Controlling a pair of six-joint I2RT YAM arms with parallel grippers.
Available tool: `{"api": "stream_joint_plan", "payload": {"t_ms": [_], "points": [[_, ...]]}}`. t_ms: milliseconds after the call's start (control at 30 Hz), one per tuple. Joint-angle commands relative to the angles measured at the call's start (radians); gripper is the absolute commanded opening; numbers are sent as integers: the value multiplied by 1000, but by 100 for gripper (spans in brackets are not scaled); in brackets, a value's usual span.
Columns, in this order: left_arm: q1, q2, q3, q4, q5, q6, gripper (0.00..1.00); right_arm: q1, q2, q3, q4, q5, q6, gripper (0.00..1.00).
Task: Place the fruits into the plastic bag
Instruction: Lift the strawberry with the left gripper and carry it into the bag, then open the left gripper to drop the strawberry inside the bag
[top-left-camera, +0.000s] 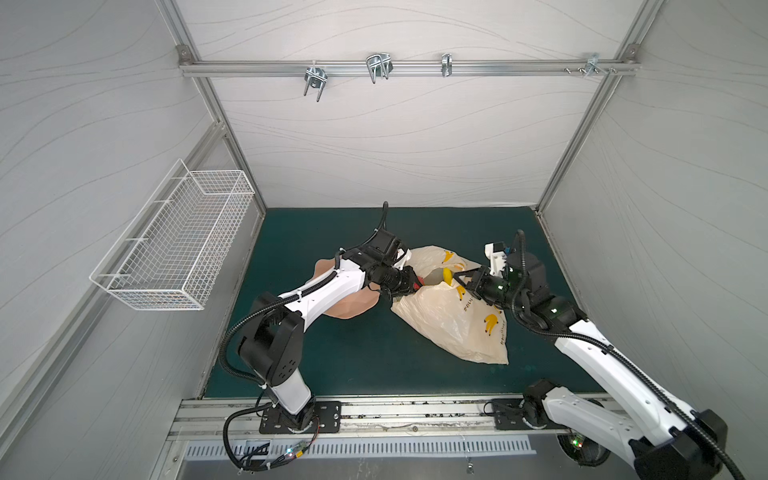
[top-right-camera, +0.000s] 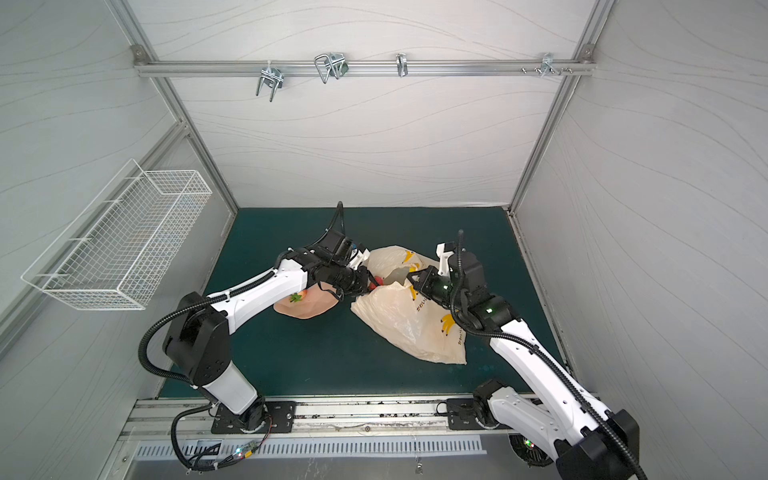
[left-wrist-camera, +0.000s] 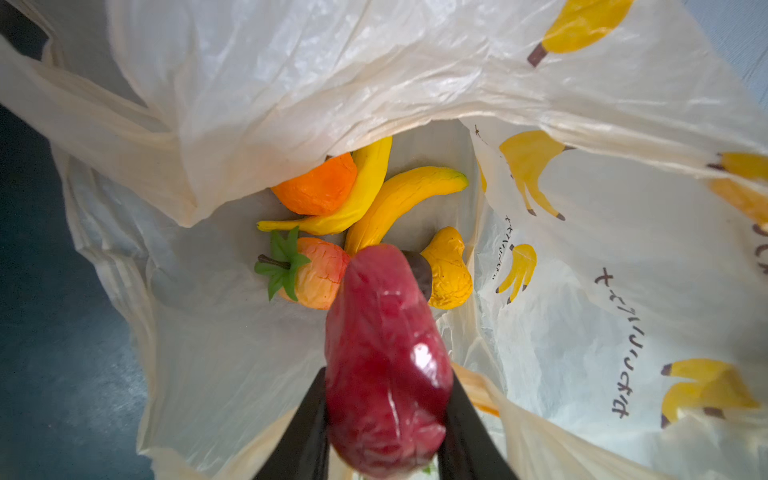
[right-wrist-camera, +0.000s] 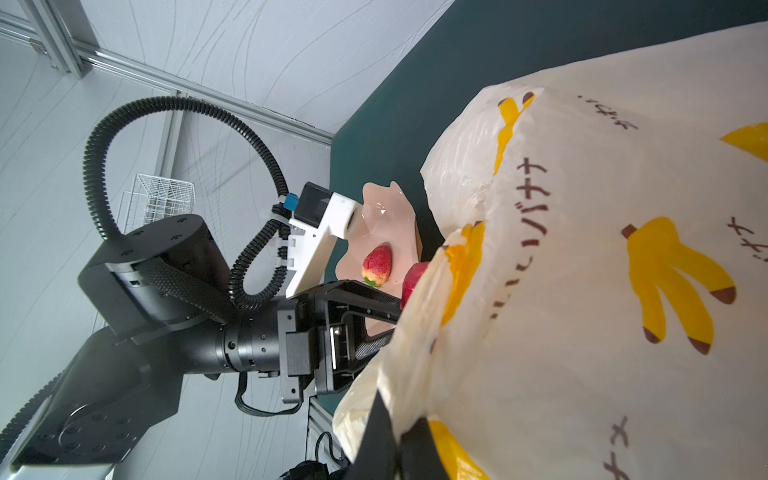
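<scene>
The cream plastic bag (top-left-camera: 457, 328) (top-right-camera: 407, 328) with banana prints lies on the green mat, its mouth facing left. My right gripper (top-left-camera: 459, 278) (right-wrist-camera: 399, 415) is shut on the bag's upper rim and holds the mouth up. My left gripper (top-left-camera: 419, 284) (left-wrist-camera: 386, 376) is at the mouth, shut on a deep red glossy fruit (left-wrist-camera: 386, 365) (right-wrist-camera: 415, 278). Inside the bag lie an orange (left-wrist-camera: 318, 187), two bananas (left-wrist-camera: 399, 199), a yellow pear (left-wrist-camera: 449, 274), a red-orange strawberry with green leaves (left-wrist-camera: 316, 274) and a dark purple piece (left-wrist-camera: 419, 270). A strawberry (right-wrist-camera: 376, 266) (top-right-camera: 297, 297) rests on the pink dish (top-right-camera: 307, 307).
The wavy pink dish (top-left-camera: 353, 307) sits left of the bag, partly under my left arm. A white wire basket (top-left-camera: 178, 245) hangs on the left wall. A rail with metal hooks (top-left-camera: 374, 68) runs across the back wall. Green mat (top-left-camera: 374, 353) lies bare in front of the bag.
</scene>
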Motion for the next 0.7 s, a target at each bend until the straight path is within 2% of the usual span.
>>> {"api": "stream_joint_plan", "payload": {"t_ms": [0, 333, 667], "points": [[-13, 37, 48, 23, -8, 13, 3, 8, -5, -5, 4, 0, 0, 0], [-103, 155, 147, 36, 8, 2, 3, 25, 12, -5, 45, 1, 18, 0], [-173, 279, 256, 2, -14, 3, 4, 41, 19, -52, 162, 1, 87, 0]]}}
